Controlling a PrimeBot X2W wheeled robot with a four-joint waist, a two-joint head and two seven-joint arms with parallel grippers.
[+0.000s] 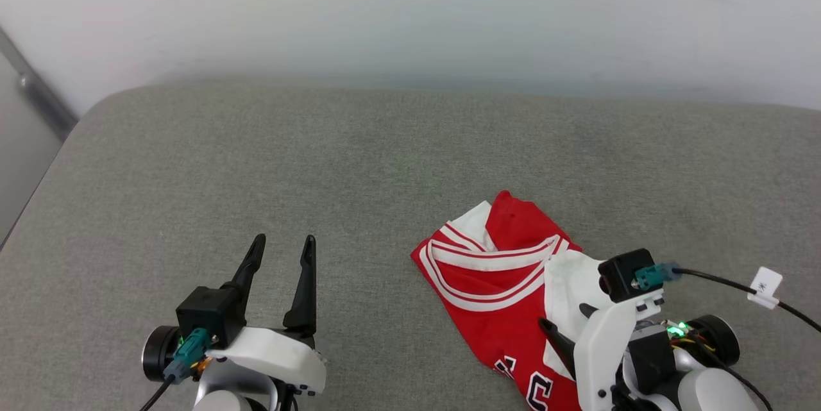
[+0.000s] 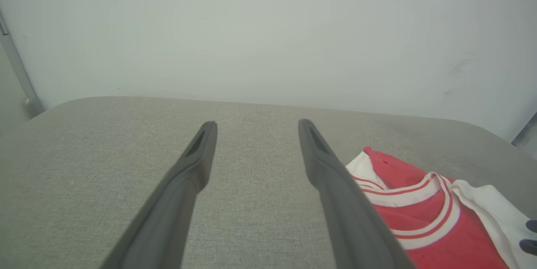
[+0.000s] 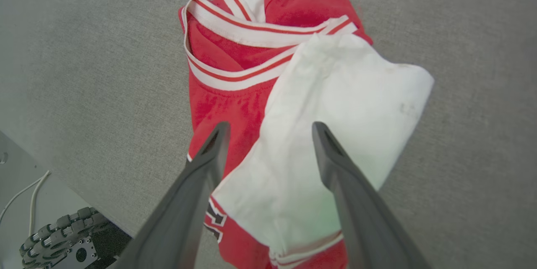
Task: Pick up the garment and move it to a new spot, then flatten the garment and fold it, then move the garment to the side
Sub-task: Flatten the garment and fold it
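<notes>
The crumpled red jersey-style shirt with white sleeves lies near the grey fabric cushion's front right edge, lengthwise along the right gripper's wide-spread, empty fingers poised over it, while the left gripper, equally wide, stands well apart.

The cushion lies bare left of the garment, wall seemingly behind.
</notes>
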